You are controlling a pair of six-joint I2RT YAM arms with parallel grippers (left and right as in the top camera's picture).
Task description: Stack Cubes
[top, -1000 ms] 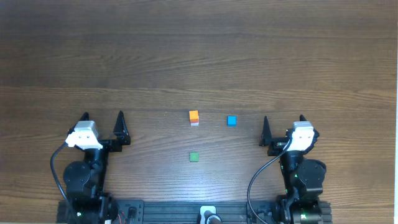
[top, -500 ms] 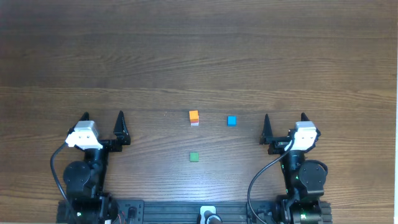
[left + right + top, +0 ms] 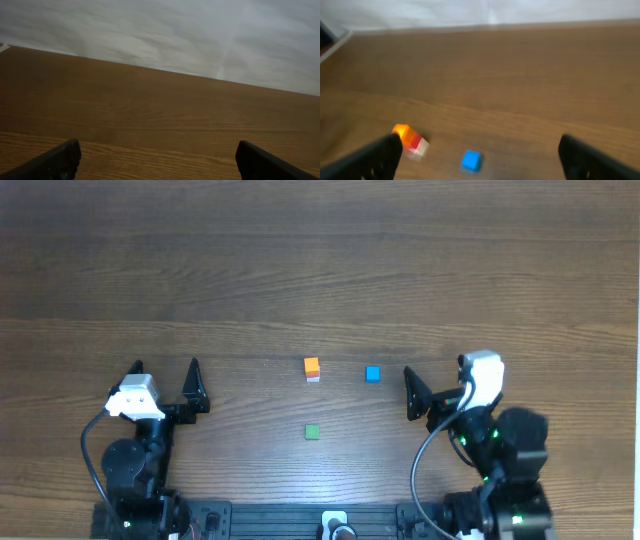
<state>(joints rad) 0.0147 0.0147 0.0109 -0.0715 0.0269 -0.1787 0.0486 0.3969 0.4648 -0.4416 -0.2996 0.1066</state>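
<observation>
An orange cube (image 3: 311, 365) stands on a red cube, which is on a pale cube, near the table's middle, with a blue cube (image 3: 373, 373) to its right and a green cube (image 3: 312, 432) nearer the arms. The right wrist view shows the orange cube (image 3: 406, 134) and the blue cube (image 3: 470, 160) ahead of my right gripper (image 3: 477, 157). My right gripper (image 3: 435, 388) is open and turned toward the blue cube, a short way right of it. My left gripper (image 3: 165, 371) stands open at the left, far from the cubes, nothing between its fingers (image 3: 60, 161).
The wooden table stretches bare beyond the cubes. A pale wall lies behind the table's far edge in both wrist views.
The right arm has swung its gripper left toward the blue cube. The left arm and the cubes have stayed put.
</observation>
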